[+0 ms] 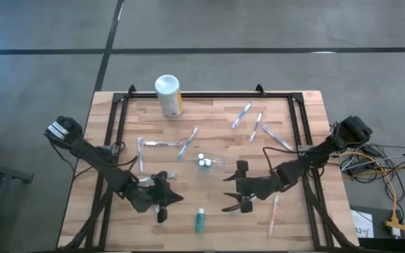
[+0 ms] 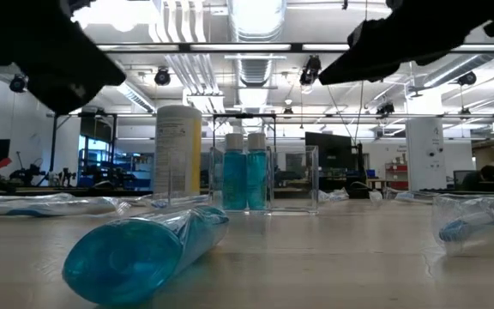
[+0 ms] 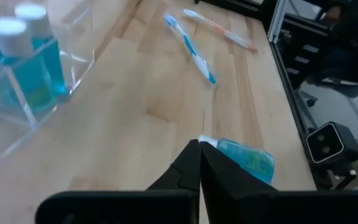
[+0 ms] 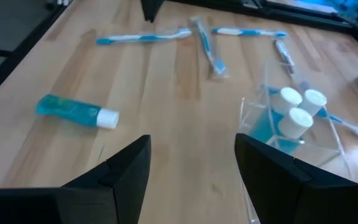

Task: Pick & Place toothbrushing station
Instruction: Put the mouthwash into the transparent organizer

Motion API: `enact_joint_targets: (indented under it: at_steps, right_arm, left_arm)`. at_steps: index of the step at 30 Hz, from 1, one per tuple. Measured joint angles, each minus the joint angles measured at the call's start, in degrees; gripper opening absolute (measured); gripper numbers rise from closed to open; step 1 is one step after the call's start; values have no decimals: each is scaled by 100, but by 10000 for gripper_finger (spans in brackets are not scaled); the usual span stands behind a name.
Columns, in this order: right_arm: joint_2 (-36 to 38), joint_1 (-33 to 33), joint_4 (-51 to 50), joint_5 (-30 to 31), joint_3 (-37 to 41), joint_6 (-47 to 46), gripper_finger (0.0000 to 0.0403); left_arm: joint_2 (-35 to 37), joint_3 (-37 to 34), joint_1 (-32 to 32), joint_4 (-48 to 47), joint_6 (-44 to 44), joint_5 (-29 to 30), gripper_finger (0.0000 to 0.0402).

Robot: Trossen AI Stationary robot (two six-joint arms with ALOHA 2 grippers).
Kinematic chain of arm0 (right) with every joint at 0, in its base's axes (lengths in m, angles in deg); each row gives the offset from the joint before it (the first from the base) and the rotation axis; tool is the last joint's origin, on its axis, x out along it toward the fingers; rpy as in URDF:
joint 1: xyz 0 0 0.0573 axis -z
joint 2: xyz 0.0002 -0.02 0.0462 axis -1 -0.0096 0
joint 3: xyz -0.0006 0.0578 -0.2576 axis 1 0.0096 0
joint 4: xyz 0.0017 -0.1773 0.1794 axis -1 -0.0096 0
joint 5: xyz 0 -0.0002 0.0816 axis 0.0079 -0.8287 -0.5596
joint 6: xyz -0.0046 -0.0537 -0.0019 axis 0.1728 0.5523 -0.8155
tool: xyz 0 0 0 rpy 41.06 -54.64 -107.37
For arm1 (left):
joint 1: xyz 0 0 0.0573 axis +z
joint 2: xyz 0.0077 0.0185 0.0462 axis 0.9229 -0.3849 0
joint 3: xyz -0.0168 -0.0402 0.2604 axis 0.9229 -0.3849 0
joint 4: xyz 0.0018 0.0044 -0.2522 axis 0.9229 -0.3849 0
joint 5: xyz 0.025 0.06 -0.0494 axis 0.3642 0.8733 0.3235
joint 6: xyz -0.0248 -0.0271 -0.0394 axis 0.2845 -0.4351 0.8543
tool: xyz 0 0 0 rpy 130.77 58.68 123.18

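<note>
A clear plastic cup (image 1: 215,164) stands mid-table on its base with teal, white-capped tubes (image 4: 294,118) upright inside. Another teal tube (image 1: 200,221) lies on its side near the front edge. Thin white-and-blue toothbrushes (image 1: 187,144) lie flat across the far half, and a red-and-white one (image 1: 273,214) lies at the front right. My left gripper (image 1: 171,200) hovers shut just left of the lying tube (image 3: 247,162), touching nothing. My right gripper (image 4: 191,155) is open on the cup's right, above bare wood, with nothing between its fingers.
A white canister (image 1: 167,95) with a yellow label stands at the far edge, left of centre. A black frame (image 1: 209,95) rims the table. Wrapped toothbrushes (image 1: 256,128) lie at the far right. Bare wood shows between the two grippers near the front.
</note>
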Motion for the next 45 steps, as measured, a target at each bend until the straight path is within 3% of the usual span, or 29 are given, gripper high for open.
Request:
enact_joint_targets:
  at_steps: [5,7,12,15,18,25,34,45]
  right_arm:
    - [0,2,550,-34,240,164,228]
    - [0,-14,991,-383,382,370,228]
    - [-2,-21,3359,-1971,1078,928,227]
    - [35,45,4529,-2104,1564,961,224]
    - [182,167,5056,-2080,1958,842,219]
    - [903,497,5148,-1885,2626,614,199]
    - [1868,655,5054,-1891,3210,653,171]
    - [1981,657,5056,-1886,3284,839,155]
  left_arm:
    - [0,-22,4,42,135,-2,8]
    - [0,51,4,35,20,36,4]
    - [0,201,30,38,-239,70,6]
    - [-13,246,50,38,-248,87,9]
    - [-57,255,50,31,-138,90,6]
    - [-417,235,50,-69,564,63,9]
    - [-1130,563,223,-95,829,-67,3]
    - [-1884,1285,245,-114,942,-195,11]
